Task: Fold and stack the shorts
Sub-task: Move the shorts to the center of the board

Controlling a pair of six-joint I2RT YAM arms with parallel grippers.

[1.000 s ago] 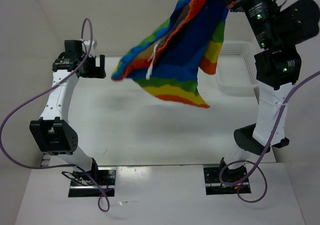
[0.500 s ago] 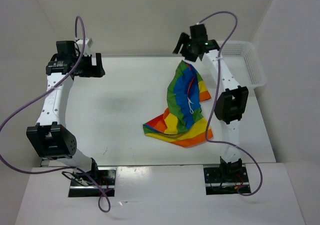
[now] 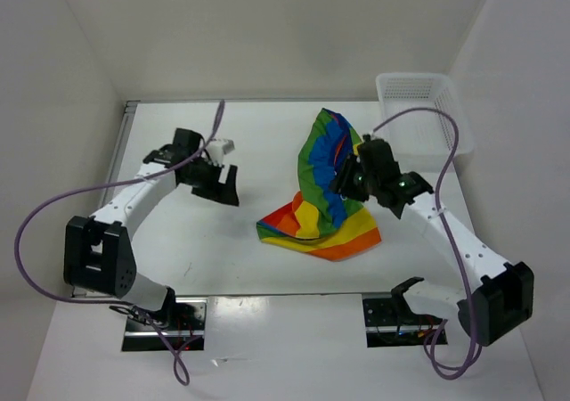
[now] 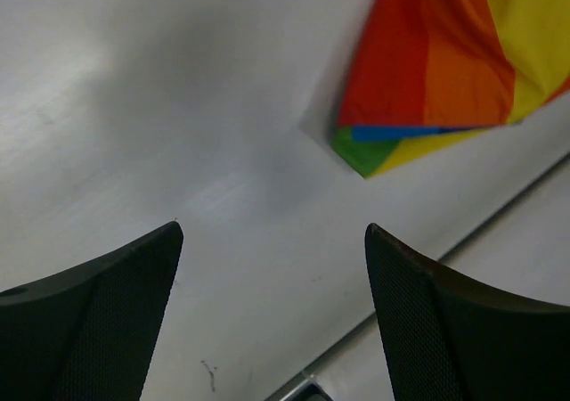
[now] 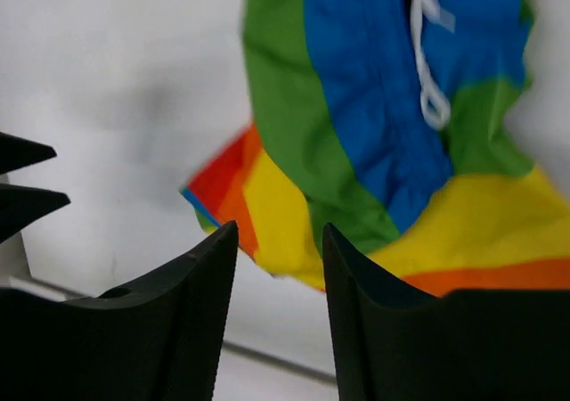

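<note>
From my seat the white table (image 3: 178, 241) fills the overhead view, and the shorts (image 3: 316, 214) lie crumpled on it just toward 3 o'clock of centre, rainbow stripes fanned out, the red and orange edge nearest the arm bases. The white mesh basket (image 3: 419, 85) sits at the table's 1 o'clock corner, well apart from the fabric. My left gripper (image 3: 227, 185) hovers at 9 o'clock of the shorts with its fingers spread wide and nothing between them; its wrist camera shows only a corner of the shorts ahead. My right gripper (image 3: 343, 183) hangs over the cloth, its fingers parted by a narrow gap, holding nothing. The white drawstring (image 5: 426, 53) lies on the blue stripe.
</note>
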